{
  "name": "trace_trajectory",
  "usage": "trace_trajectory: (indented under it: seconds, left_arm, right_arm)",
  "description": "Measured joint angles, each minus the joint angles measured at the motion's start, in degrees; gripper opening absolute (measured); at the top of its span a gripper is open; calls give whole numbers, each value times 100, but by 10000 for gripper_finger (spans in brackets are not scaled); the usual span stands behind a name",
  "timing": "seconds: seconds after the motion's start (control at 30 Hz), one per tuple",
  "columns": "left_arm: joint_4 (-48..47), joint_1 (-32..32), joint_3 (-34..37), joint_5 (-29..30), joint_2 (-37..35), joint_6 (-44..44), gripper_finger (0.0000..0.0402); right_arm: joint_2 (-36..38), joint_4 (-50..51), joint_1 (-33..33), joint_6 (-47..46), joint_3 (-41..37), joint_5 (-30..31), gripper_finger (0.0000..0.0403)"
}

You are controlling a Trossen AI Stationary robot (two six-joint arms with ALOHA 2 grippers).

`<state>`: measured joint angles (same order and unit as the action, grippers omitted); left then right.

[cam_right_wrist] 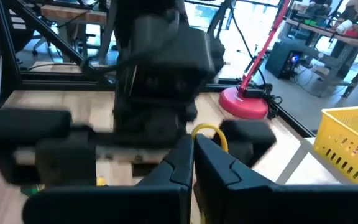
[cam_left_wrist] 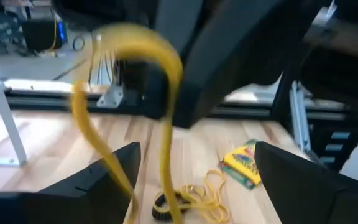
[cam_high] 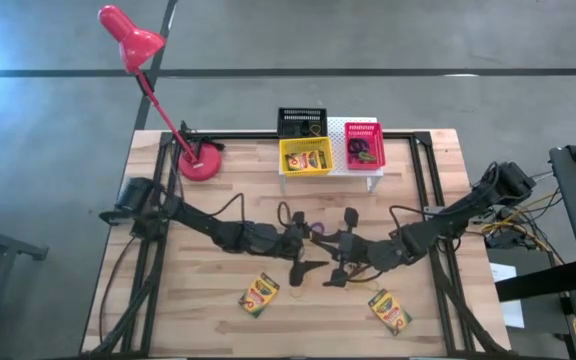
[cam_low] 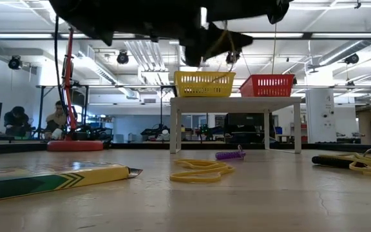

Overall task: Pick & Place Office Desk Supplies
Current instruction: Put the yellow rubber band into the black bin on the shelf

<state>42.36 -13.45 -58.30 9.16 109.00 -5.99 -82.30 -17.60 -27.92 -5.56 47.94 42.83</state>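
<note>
A yellow rubber band [cam_left_wrist: 135, 93] hangs as a loop from my right gripper [cam_right_wrist: 194, 163], which is shut on it above the table's middle. My left gripper [cam_left_wrist: 197, 180] faces it, open, one finger on each side of the hanging loop; whether it touches the band I cannot tell. Two crayon boxes [cam_high: 259, 293] [cam_high: 389, 311] lie flat near the table's front. More rubber bands [cam_low: 201, 169] and a purple ring [cam_low: 230, 154] lie on the table under the grippers. A yellow basket [cam_high: 305, 156] and a pink-red basket [cam_high: 365, 145] stand on the white riser, a black basket [cam_high: 301, 122] behind them. My right gripper pinches the rubber band's top [cam_right_wrist: 207, 132] between its two shut fingers, right at their free ends. The fingers point roughly level toward the table's left. The band hangs below them as a slack loop, clear of the table.
A red desk lamp [cam_high: 199, 165] stands at the far left of the table. The white riser [cam_high: 368, 172] stands at the far middle. A black ring with loose bands [cam_left_wrist: 166, 202] lies on the wood below the grippers. Bare wood shows between the two crayon boxes.
</note>
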Motion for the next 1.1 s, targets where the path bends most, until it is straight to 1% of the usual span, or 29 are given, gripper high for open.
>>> trace_trajectory:
  seconds: [0.1,0.2,0.53,0.6,0.63,0.73,0.83,0.9,1.0,1.1]
  left_arm:
    - [-537,-7,-219,3,58,-20,297]
    - [-758,-7,-287,27,56,-106,257]
    - [-1116,-73,-285,44,52,-200,59]
    - [-1136,-89,-285,44,52,-198,23]
    - [-1148,-98,-285,39,52,-198,12]
    - [-1303,-103,-287,22,26,-248,6]
    - [-1820,-99,-299,24,-94,-498,3]
    - [-2395,-65,-357,22,-236,-712,3]
    - [-3497,46,-559,22,-484,-1015,2]
    - [-4780,218,-1011,24,-663,-1122,2]
  right_arm:
    - [0,20,-4,1,0,1,8]
    - [0,62,-4,0,0,4,8]
    - [22,182,-100,-62,-4,24,8]
    - [37,300,-107,-190,-4,24,8]
    - [53,375,-110,-247,-4,21,8]
    - [199,852,-147,-526,-7,20,8]
    - [474,1714,-207,-1081,29,14,10]
    - [685,2329,-255,-1514,37,4,16]
    - [967,3250,-361,-2205,38,8,28]
    - [1137,3988,-499,-2830,35,4,37]
